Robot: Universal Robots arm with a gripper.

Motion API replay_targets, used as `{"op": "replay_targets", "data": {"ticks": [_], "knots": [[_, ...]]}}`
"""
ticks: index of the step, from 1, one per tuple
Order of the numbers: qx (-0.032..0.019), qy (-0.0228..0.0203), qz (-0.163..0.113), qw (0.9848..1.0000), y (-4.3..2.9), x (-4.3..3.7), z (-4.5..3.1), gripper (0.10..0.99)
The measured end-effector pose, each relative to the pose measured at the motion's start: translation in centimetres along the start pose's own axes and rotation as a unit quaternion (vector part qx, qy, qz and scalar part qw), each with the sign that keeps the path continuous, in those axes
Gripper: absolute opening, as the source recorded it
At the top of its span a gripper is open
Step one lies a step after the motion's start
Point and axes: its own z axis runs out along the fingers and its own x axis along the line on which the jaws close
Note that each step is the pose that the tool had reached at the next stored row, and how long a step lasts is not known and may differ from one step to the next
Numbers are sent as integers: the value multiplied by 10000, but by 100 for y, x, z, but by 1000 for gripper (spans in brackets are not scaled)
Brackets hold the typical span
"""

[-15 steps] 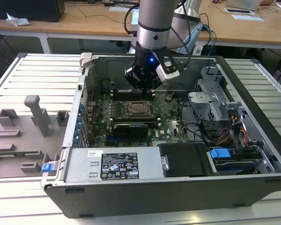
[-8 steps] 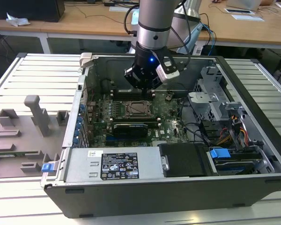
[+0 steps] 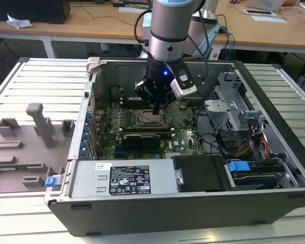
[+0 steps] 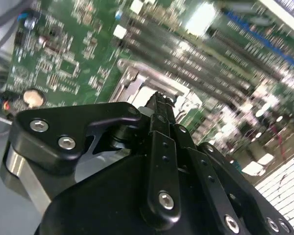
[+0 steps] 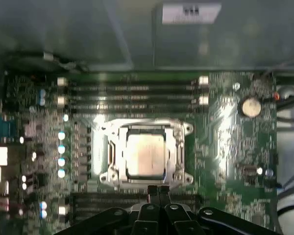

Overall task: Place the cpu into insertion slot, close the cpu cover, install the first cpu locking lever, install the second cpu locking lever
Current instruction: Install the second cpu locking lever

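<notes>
In the exterior view my gripper (image 3: pixel 156 109) hangs just above the insertion slot (image 3: pixel 148 120), slot at its seven o'clock. In the first wrist view the fingers (image 5: pixel 158 192) are pressed together, empty; the cpu (image 5: pixel 145 155) sits seated inside the cpu cover (image 5: pixel 146 134), at twelve o'clock from the tips

Exterior view looks down from high in front of the open computer case (image 3: pixel 193 203), taking in the whole case. First wrist view stares straight down, close on the green board (image 5: pixel 225 147), over the tool (image 5: pixel 158 192). Second wrist view sits tighter, tilted past the tool (image 4: pixel 159 100). Both wrist views share the insertion slot (image 5: pixel 146 154) (image 4: pixel 137 85).
</notes>
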Motion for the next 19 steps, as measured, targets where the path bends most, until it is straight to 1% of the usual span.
{"op": "replay_targets", "data": {"ticks": [2, 3, 5, 7, 8, 9, 10, 11, 12, 15, 17, 18, 19], "knots": [[-2, 0, 1, 10000, -73, 4, 8, 106], [-22, 0, 0, 10000, -115, 8, 13, 106], [-89, 1, -2, 10000, -173, 18, 19, 106], [-253, 1, -8, 9997, -262, 54, 32, 106], [-405, 2, -12, 9992, -293, 86, 36, 106], [-618, 3, -20, 9981, -311, 115, 37, 106], [-704, 3, -21, 9975, -335, 133, 43, 106], [-729, 3, -22, 9973, -381, 165, 71, 106], [-742, 3, -22, 9972, -405, 191, 90, 106], [-761, 3, -23, 9971, -409, 267, 143, 106], [-762, 3, -24, 9971, -410, 304, 187, 106], [-762, 4, -30, 9971, -411, 342, 238, 106], [-764, 6, -46, 9971, -412, 366, 267, 106]]}}
